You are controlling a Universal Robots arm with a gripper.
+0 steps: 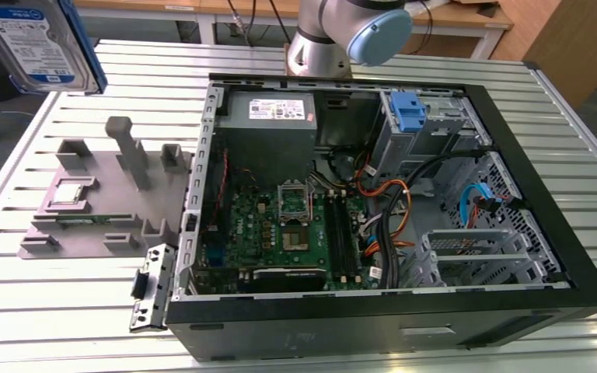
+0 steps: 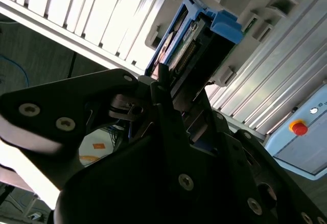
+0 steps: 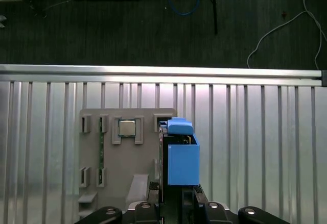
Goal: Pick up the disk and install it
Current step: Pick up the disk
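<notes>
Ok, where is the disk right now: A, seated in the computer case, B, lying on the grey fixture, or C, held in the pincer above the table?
C: the disk hangs in the air in the exterior view, and the pincer grips it over the grey fixture in the first wrist view.

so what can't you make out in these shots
- Exterior view: the disk is cut off by the top edge, so whatever grips it is out of frame.
- Second wrist view: the gripper body covers the disk's lower half, and its label is edge-on.
- Exterior view: the blue bracket and cables hide the drive bay inside the case.
</notes>
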